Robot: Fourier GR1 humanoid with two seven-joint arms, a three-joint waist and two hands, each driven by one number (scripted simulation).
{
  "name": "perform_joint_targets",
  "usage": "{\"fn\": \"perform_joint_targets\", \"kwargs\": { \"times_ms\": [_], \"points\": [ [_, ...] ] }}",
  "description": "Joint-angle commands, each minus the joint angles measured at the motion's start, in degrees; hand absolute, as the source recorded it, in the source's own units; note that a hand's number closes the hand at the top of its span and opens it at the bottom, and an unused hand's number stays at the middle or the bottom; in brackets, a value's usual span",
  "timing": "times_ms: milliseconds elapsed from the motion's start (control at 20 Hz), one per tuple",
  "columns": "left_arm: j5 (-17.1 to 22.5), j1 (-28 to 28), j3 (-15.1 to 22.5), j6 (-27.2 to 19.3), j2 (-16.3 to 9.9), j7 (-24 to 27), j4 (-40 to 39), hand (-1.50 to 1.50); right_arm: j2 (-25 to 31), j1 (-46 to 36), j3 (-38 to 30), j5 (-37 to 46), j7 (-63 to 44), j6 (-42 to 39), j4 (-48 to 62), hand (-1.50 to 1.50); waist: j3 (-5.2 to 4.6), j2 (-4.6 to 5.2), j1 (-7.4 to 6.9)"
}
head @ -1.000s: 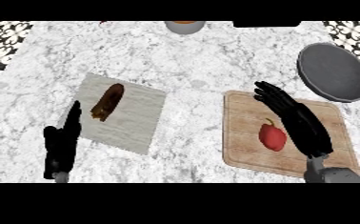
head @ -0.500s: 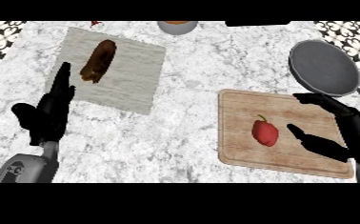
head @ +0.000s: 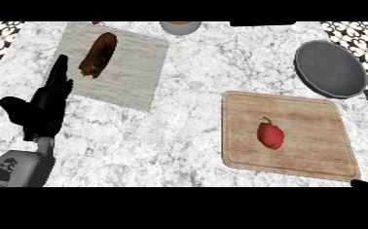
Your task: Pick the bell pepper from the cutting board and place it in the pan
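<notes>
Looking down, we are seeing the red bell pepper [head: 270,134] lying on the wooden cutting board [head: 313,121] — untouched, apart from the grey pan [head: 330,69]. Our left hand [head: 43,107] is resting open at the left edge; our right hand [head: 358,182] is barely showing — fingers we cannot tell.

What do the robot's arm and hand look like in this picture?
The left hand is black, with slim fingers and a thumb. Its forearm is a grey rounded shell bearing a small dark round marking. Of the right hand only a black tip shows at the lower right edge.
</notes>
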State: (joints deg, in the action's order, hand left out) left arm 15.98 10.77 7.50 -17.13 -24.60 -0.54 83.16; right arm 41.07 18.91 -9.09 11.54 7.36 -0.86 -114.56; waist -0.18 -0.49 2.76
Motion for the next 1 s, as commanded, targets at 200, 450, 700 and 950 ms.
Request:
{"fn": "perform_joint_targets", "kwargs": {
  "times_ms": [200, 450, 700, 950],
  "points": [
    [-1.1, 5.0, 0.9, 0.5, 1.5, -2.6, -0.5, 0.00, 12.0, -1.8, -6.3, -3.4, -27.3, -12.8, -17.4, -1.50, -0.01, 0.50, -2.15],
    [-2.1, 1.0, 0.3, 1.9, 2.0, -1.0, 2.3, 0.00, 13.5, -10.2, -4.9, -4.3, -38.3, -16.9, -22.1, -1.50, 0.10, 0.53, -3.10],
    [-2.8, 5.3, -1.0, 3.4, 2.8, -2.9, -1.3, 0.00, 9.9, -21.5, 8.9, -1.6, -48.6, -16.4, -22.0, -1.50, 0.12, 0.64, -3.31],
    [-3.4, 3.0, -2.4, 4.6, 3.1, -1.2, -1.4, 0.00, 3.9, -24.7, 15.9, -1.5, -47.9, -18.2, -18.2, -1.50, 0.15, 0.56, -3.25]
  ]
}}
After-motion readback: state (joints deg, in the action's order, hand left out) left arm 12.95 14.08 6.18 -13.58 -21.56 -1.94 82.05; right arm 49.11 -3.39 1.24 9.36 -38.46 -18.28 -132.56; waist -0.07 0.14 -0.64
